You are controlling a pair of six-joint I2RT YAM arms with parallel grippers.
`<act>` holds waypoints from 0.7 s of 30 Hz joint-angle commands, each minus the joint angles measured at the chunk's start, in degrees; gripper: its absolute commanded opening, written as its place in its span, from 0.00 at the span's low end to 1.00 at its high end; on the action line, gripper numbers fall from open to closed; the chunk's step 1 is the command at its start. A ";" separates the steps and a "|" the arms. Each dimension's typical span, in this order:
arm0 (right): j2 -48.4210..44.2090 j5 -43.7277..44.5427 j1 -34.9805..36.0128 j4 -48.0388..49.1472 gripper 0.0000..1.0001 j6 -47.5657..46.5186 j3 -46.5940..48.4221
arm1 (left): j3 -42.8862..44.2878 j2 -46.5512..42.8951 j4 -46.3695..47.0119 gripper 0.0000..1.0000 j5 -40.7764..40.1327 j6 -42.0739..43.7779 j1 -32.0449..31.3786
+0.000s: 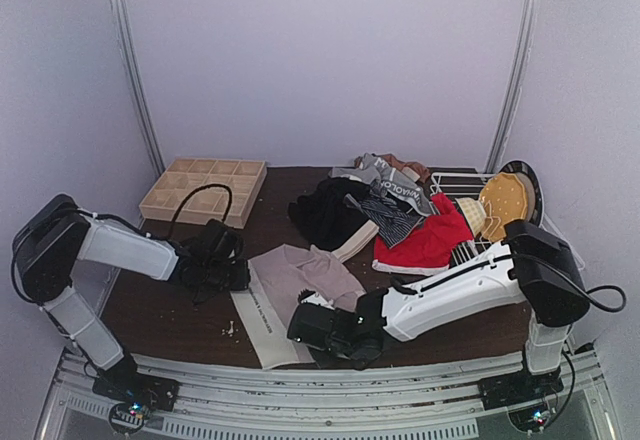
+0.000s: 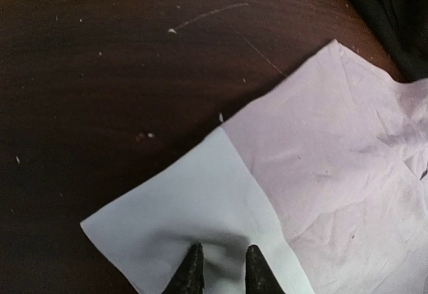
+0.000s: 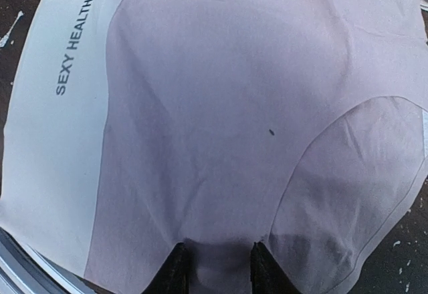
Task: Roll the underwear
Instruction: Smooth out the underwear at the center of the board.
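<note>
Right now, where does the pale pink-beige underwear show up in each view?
Top external: pink-beige underwear lies front centre on the table, between both grippers.
Left wrist: fills the lower right, its pale waistband at the fingertips.
Right wrist: fills nearly the whole picture.
Shared landmark: the pale waistband, printed with lettering in the right wrist view.

Matt pink cloth briefs [image 3: 221,120] on dark wood table [image 2: 120,73]

The top view looks down over the table [image 1: 180,310]; both wrist views closely share the pale briefs [image 1: 300,280].
</note>
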 commanded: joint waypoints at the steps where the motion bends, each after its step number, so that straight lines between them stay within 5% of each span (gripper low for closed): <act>1: -0.55 4.55 -0.04 -6.12 0.30 0.21 -2.01 | -1.08 4.42 -0.86 0.21 2.50 0.44 3.63; 10: -2.07 2.36 -0.19 -6.21 0.35 -1.81 1.93 | 1.81 3.15 -3.07 0.23 4.92 2.37 6.87; 21: -8.80 2.73 -1.00 -7.33 0.43 -5.59 6.74 | -3.36 -17.58 -13.79 0.56 5.62 1.75 3.25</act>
